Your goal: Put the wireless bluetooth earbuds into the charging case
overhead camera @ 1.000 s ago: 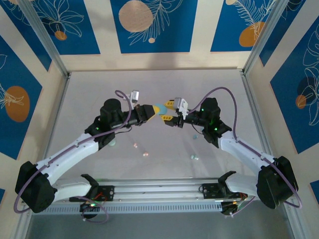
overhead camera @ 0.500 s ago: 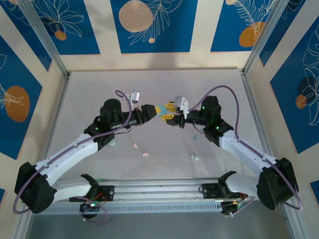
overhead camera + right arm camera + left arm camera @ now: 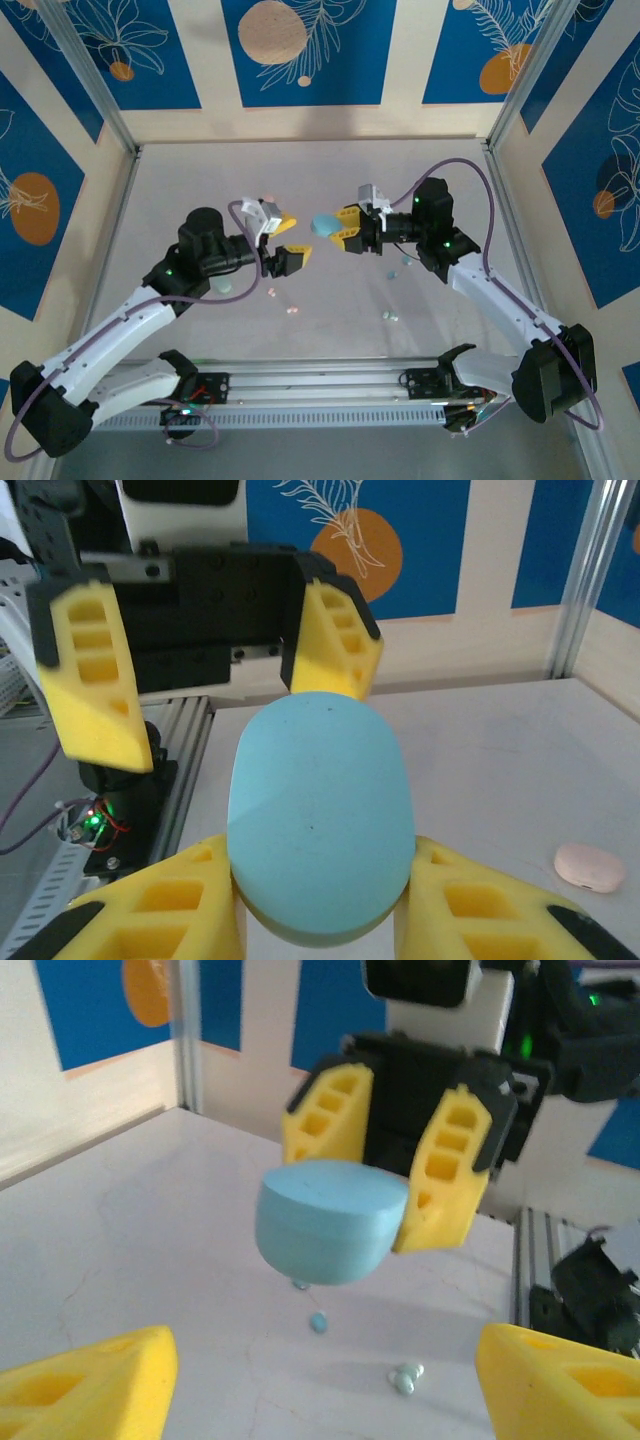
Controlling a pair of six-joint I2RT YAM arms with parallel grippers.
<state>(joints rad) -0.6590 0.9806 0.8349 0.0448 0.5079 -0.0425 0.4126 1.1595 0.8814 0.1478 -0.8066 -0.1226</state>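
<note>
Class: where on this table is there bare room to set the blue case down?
Bare: the far strip of table along the back wall. Crowded: between the blue case and the front rail, where earbuds lie scattered.

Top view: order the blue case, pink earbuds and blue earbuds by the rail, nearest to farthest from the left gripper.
1. blue case: just right, aloft
2. pink earbuds: on the table, nearer side
3. blue earbuds: far right, by the rail

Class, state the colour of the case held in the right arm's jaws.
Pale blue; the case shows best in the right wrist view.
</note>
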